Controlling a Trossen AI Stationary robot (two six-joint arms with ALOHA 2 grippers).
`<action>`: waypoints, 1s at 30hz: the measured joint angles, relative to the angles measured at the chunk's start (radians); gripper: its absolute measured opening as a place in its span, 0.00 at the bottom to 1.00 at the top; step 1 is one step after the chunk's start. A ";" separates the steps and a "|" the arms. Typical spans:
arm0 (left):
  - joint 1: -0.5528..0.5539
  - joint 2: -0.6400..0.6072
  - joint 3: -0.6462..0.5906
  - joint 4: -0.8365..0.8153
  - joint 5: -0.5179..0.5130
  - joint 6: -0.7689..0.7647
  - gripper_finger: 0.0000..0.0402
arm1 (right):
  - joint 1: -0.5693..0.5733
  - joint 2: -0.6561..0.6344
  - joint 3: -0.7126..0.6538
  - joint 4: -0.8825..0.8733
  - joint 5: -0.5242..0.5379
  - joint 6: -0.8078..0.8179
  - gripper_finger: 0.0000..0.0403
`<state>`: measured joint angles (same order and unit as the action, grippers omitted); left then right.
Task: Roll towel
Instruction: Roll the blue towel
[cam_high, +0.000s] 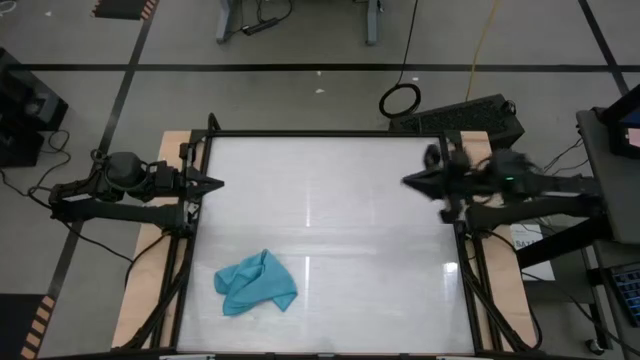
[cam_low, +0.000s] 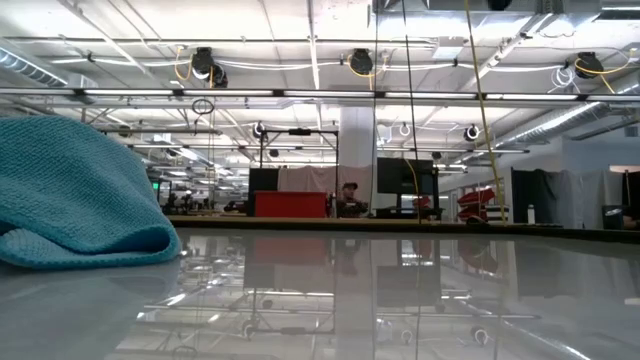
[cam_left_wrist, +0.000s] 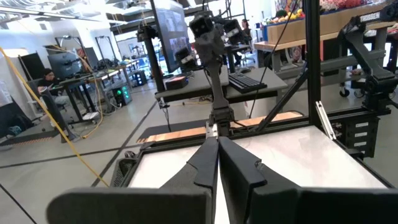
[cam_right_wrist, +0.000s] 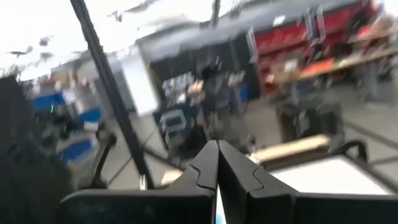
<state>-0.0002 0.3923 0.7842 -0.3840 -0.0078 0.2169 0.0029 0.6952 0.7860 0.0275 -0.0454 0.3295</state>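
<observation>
The towel (cam_high: 256, 283) lies crumpled in a loose heap on the white table (cam_high: 330, 200), toward seven o'clock from the table's middle, near the front edge and well apart from both arms. The left gripper (cam_high: 214, 183) sits at the table's nine o'clock edge with its fingers pressed together and nothing between them. The right gripper (cam_high: 408, 181) hangs at about three o'clock, its fingers likewise together and holding nothing.
</observation>
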 joint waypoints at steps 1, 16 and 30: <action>0.000 0.000 0.000 0.000 0.000 0.000 0.06 | 0.000 0.039 0.000 0.017 -0.015 0.001 0.00; 0.000 0.000 0.000 0.000 0.000 0.000 0.06 | 0.036 0.516 -0.001 0.232 -0.065 -0.005 0.00; 0.000 0.000 0.000 0.000 0.000 0.000 0.06 | 0.243 0.833 0.000 0.509 0.001 -0.126 0.07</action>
<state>-0.0005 0.3923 0.7845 -0.3840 -0.0079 0.2172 0.2458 1.5280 0.7856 0.5364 -0.0442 0.2038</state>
